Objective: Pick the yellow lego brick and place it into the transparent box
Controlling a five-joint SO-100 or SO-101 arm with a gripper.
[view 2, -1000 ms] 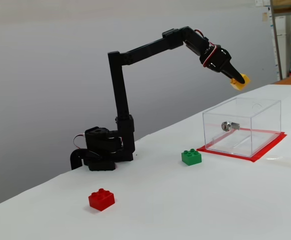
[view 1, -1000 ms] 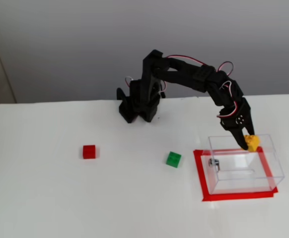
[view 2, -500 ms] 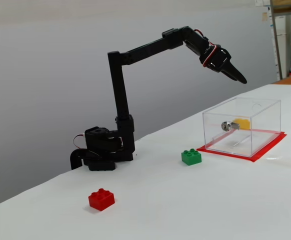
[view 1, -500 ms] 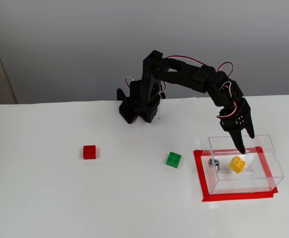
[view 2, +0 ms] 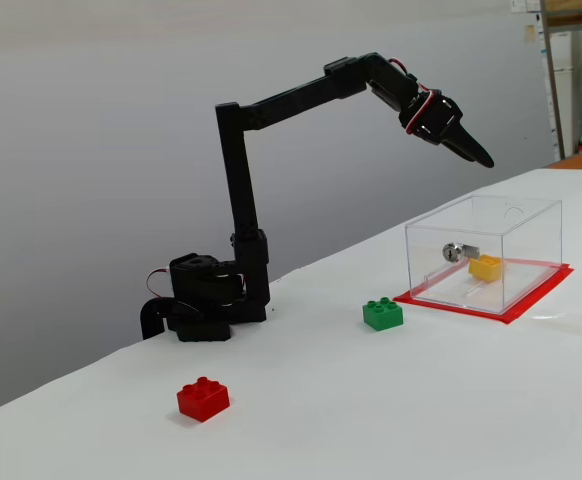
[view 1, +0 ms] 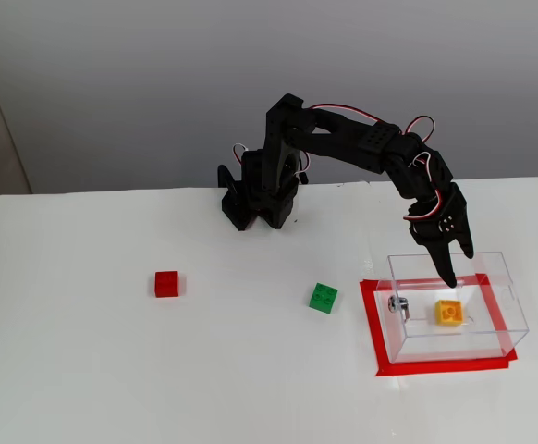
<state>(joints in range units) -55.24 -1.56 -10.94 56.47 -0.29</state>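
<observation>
The yellow lego brick [view 1: 449, 313] lies inside the transparent box [view 1: 454, 268], flat on the box floor with its hollow underside up. It is square, so no long axis can be told; in a fixed view its edges run slightly askew to the box walls. It sits a little toward 3 o'clock of the box centre in that view. A small metal fitting [view 1: 397, 304] shows on the box wall at 9 o'clock of the brick. The box rests on a red rectangle [view 1: 371, 324] taped to the white table [view 1: 112, 370], whose border shows around the box base.

The gripper [view 1: 446, 275] hangs above the box, clear of the brick, with the arm [view 1: 343, 143] arched over from its base at about 10 o'clock of the box. In a fixed view from the side the gripper [view 2: 476, 155] points down toward 4 o'clock, well above the box top [view 2: 486, 215]. The jaws taper to a single dark point in the side view, but the other fixed view shows a gap with nothing between them; they are part open and empty.

The green brick [view 1: 323, 298] lies on the table at 9 o'clock of the box, near it but apart. The red brick [view 1: 166, 284] lies farther out at 9 o'clock, well apart from both.
</observation>
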